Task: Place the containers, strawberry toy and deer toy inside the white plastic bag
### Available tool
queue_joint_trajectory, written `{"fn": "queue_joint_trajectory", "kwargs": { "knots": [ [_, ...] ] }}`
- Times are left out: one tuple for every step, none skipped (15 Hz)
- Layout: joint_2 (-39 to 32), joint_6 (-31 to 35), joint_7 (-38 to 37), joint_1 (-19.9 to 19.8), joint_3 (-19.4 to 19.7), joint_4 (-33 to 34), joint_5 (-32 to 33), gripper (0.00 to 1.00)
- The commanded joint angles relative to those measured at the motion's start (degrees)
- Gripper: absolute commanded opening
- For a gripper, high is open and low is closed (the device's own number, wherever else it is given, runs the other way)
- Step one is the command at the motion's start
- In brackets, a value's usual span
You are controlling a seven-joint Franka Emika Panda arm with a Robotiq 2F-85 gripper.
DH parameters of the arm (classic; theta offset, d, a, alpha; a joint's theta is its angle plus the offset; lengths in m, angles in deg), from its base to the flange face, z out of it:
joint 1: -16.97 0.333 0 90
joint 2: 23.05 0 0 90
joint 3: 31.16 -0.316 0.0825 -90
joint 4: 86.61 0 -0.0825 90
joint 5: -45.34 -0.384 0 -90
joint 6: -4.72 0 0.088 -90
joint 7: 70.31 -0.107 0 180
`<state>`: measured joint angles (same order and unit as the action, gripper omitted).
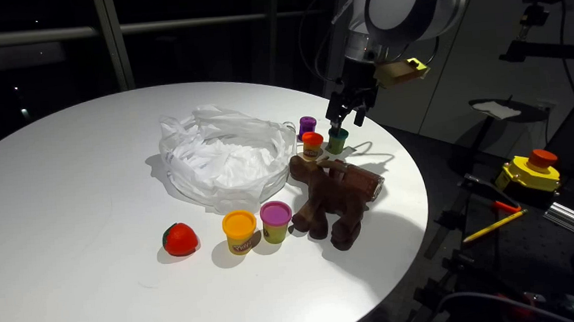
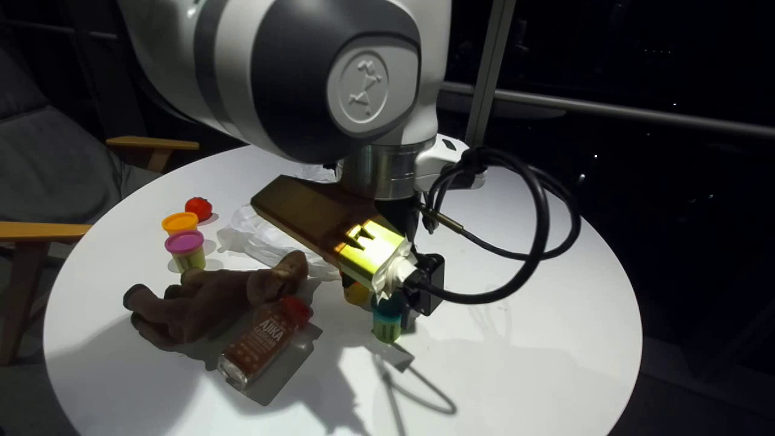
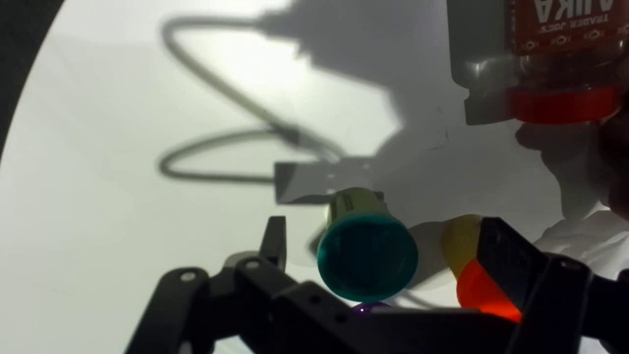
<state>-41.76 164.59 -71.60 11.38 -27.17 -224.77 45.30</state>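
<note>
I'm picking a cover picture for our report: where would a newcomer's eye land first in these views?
Probably on the crumpled white plastic bag, spread wide open on the round table. Next, the robot arm looms at the top of an exterior view, while the wrist view shows a teal-lidded container between the open jaws. The red strawberry toy, near the orange container, may follow.
</note>
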Motion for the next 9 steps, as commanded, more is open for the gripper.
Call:
{"fn": "queue_joint_trajectory", "kwargs": {
  "knots": [
    [-3.96, 0.01, 0.42, -0.56, -0.69, 4.61, -2.34, 1.0],
    [-4.88, 0.05, 0.09, -0.42, -0.45, 5.6, -2.34, 1.0],
    [-5.73, -0.03, -0.14, -0.26, -0.07, 6.44, -2.06, 1.0],
    [-6.65, -0.66, -0.23, -0.36, -0.13, 7.56, -2.27, 1.0],
    [-7.28, -0.82, -0.31, -0.42, -0.11, 8.25, -2.34, 1.0],
    [-7.81, -1.0, -0.39, -0.48, -0.11, 8.93, -2.43, 1.0],
    [-8.2, -1.03, -0.46, -0.51, 0.03, 9.34, -2.35, 1.0],
    [-8.29, -1.09, -0.5, -0.52, 0.17, 9.51, -2.24, 1.0],
    [-7.79, -1.19, -0.06, -0.98, -0.2, 9.16, -2.63, 1.0]
  ]
}}
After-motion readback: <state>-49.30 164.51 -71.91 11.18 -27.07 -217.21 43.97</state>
